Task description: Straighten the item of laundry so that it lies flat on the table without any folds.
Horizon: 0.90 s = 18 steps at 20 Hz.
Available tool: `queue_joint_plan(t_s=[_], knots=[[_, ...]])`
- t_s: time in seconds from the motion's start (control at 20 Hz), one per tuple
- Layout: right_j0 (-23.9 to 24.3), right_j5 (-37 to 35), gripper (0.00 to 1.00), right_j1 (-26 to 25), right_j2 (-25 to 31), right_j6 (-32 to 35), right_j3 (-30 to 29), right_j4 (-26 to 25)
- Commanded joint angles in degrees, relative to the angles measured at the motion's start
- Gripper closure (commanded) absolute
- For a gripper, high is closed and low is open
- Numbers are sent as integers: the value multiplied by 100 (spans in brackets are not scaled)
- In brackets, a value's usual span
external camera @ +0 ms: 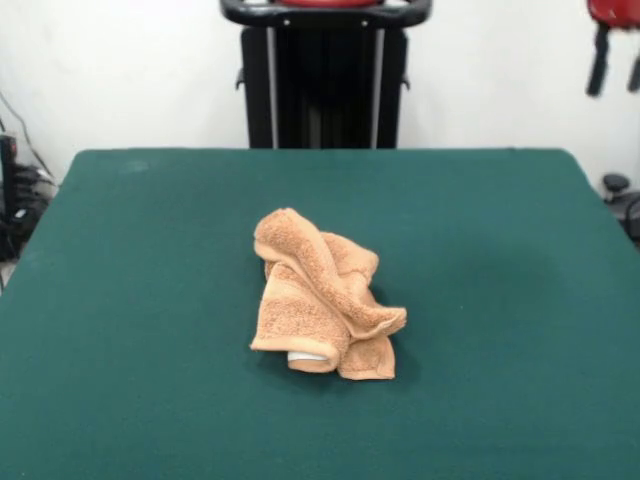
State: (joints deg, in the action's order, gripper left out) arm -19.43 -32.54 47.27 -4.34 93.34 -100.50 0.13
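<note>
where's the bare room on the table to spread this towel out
The crumpled towel sits near the middle of the table. Bare green felt borders it on every side, out to all edges. Only the towel's own spot is taken. The hand hangs off the table's far corner.

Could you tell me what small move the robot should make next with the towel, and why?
Probably bring the tool down over the towel. The towel lies crumpled in folds mid-table, while the tool hangs drawn back at the top corner, far from it.
</note>
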Motion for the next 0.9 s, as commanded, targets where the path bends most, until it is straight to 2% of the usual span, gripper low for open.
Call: queue_joint_plan(t_s=[0.05,0.25,0.3,0.35,0.45,0.55,0.6,0.85,0.9], knots=[[-269,-504,0,-1491,-54,1698,1443,222],[-127,-771,0,-1987,-53,1397,2218,187],[59,-769,0,-2012,-28,1221,2244,163],[15,-883,0,-2156,-40,1269,2485,193],[362,-900,0,-2129,19,931,2465,137],[270,-1178,0,-2419,8,1013,2999,162],[421,-1202,0,-2388,27,858,2990,117],[444,-1754,0,-2969,37,789,4075,47],[410,-1938,0,-3171,45,827,4448,51]])
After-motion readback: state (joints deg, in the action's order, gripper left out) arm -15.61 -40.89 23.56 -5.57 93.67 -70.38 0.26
